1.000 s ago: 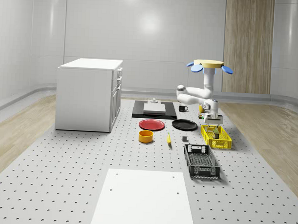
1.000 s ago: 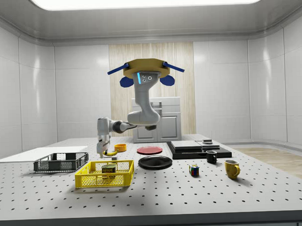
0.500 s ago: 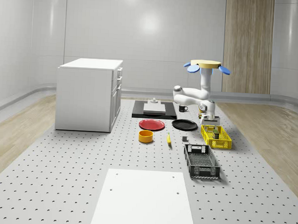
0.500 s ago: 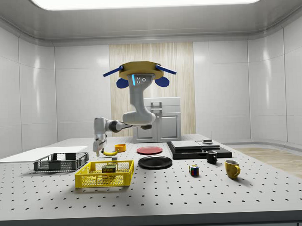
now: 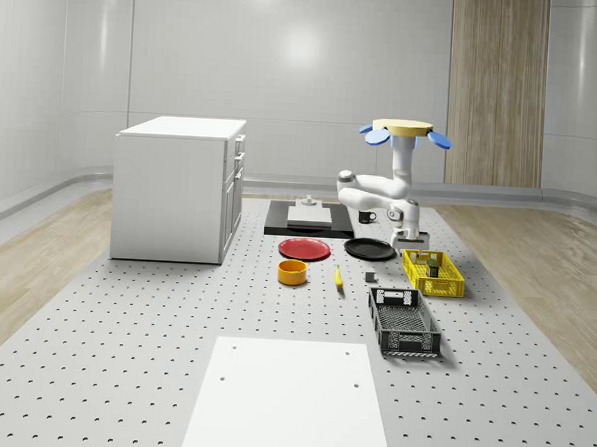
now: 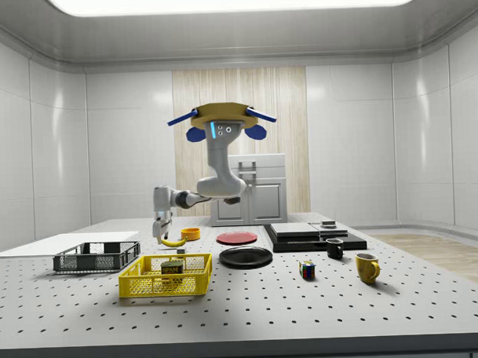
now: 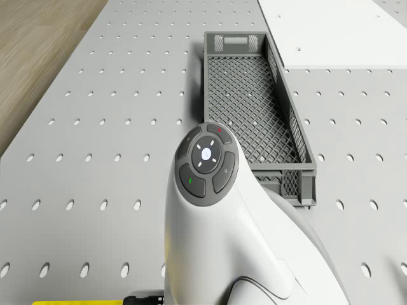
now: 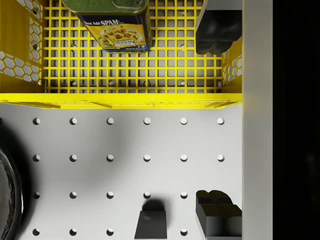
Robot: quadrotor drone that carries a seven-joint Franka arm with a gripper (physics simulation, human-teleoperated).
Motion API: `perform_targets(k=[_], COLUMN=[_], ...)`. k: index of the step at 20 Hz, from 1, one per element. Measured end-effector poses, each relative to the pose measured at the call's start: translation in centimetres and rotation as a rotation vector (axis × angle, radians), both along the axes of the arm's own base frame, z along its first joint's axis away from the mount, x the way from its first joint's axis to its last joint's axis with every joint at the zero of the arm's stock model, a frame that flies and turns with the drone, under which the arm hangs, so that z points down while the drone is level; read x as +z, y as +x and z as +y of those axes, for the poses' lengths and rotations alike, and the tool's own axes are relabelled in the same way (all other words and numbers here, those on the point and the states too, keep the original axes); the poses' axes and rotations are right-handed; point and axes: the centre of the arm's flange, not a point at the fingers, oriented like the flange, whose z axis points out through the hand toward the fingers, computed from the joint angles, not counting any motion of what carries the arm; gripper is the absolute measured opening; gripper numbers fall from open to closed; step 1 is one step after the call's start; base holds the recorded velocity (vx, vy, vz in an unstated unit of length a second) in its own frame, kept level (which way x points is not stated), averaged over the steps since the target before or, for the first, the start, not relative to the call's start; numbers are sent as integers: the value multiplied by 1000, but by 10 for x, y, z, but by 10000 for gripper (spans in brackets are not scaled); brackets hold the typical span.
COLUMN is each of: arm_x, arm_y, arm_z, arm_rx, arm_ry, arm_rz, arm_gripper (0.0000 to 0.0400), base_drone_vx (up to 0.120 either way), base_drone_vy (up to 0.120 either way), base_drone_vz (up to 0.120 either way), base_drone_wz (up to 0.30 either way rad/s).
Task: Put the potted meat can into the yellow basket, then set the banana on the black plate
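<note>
The potted meat can (image 8: 112, 20) lies inside the yellow basket (image 5: 433, 274), also seen as the can (image 6: 173, 268) in the basket (image 6: 165, 277). The banana (image 5: 338, 278) lies on the table between the orange bowl and the basket; from the side the banana (image 6: 174, 242) shows just behind the gripper. The black plate (image 5: 369, 249) sits bare. The drone (image 5: 399, 130) hovers over the table behind the basket. My gripper (image 5: 410, 232) hangs open and empty at the basket's left side in the whole-scene view, its fingers (image 8: 215, 30) wide apart.
A grey crate (image 5: 404, 321) lies in front of the basket. A red plate (image 5: 304, 249), an orange bowl (image 5: 292, 272) and a small dark block (image 5: 370, 277) are near the banana. A white cabinet (image 5: 178, 187) stands at the whole-scene view's left. Mugs (image 6: 367, 266) and a cube (image 6: 306, 269) sit beyond the black plate.
The drone and arm have shifted toward the whole-scene view's left, carrying the open gripper from over the basket to its left side. The can has stayed in the basket.
</note>
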Motion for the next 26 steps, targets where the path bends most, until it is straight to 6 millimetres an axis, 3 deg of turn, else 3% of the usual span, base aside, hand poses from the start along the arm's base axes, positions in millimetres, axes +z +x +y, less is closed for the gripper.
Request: perform_targets(k=[8, 17, 26], arm_x=[0, 0, 0], arm_y=[0, 0, 0], arm_z=[0, 0, 0], arm_rx=[0, 0, 0], arm_ry=[0, 0, 0], arm_rz=[0, 0, 0], arm_gripper=[400, 400, 400], base_drone_vx=[0, 0, 0], base_drone_vy=[-120, -120, -120], base_drone_vz=[-10, -111, 0], base_drone_wz=[0, 0, 0])
